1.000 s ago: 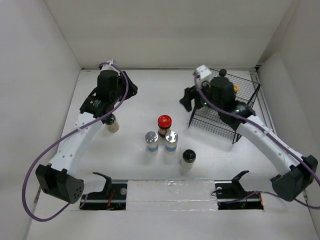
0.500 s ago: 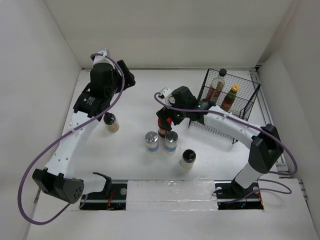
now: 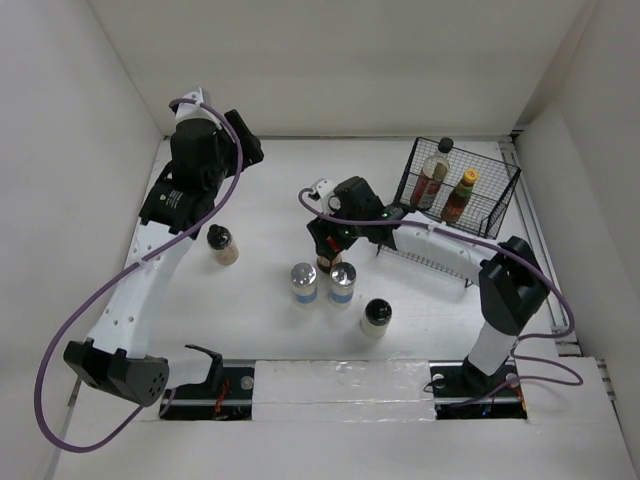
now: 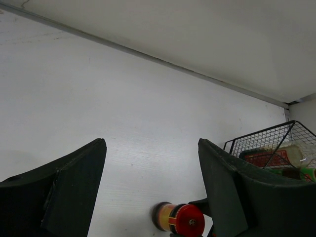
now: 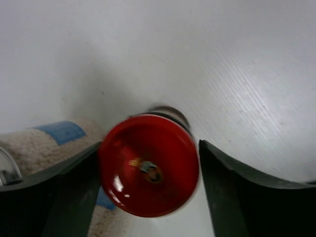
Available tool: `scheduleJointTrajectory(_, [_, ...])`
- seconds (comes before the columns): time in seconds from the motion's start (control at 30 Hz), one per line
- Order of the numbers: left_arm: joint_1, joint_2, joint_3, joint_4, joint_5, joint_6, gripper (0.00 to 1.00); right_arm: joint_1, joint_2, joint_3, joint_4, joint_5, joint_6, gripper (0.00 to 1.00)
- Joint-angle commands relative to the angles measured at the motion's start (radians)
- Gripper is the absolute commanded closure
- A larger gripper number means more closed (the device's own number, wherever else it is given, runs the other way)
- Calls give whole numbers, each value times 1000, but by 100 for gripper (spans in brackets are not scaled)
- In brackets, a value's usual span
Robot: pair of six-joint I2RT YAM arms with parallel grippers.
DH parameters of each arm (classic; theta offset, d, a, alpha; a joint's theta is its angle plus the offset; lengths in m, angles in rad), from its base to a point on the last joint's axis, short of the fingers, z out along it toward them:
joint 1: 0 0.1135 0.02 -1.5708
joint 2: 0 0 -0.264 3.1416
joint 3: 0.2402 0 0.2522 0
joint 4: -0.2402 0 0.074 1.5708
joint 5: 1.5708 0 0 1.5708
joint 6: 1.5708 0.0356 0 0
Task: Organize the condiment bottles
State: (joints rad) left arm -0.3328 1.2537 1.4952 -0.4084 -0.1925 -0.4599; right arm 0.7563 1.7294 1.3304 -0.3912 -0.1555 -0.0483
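Sitting around the red jar (image 5: pixel 148 173), the right pincer (image 5: pixel 148 145) is wide apart; the left pincer (image 4: pixel 150 148) hangs apart, far left.

sauce bottles (image 3: pixel 432 176) in rack (image 3: pixel 432 257) at right, shakers (image 3: pixel 304 283) before jar (image 5: pixel 148 170)

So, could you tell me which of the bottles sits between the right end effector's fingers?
The red-lidded jar: alone with a red lid, it fills the gap in the right end effector.
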Motion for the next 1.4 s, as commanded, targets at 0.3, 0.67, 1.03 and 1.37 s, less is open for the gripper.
scheduleJointTrajectory(0.3, [3,-19,-27,43,30,0,30,-34,-106,186,86,31,-1,54])
scheduleJointTrajectory(0.67, [3,13,-47,54,62,-10,30,-319,-275,369,-69,2,8,60])
scheduleJointTrajectory(1.03, [-6,42,-50,54,82,-19,32,-509,-336,348,-104,-18,8,64])
scheduleJointTrajectory(1.37, [-6,62,-59,63,100,-28,32,-565,-337,264,-113,-27,8,65])
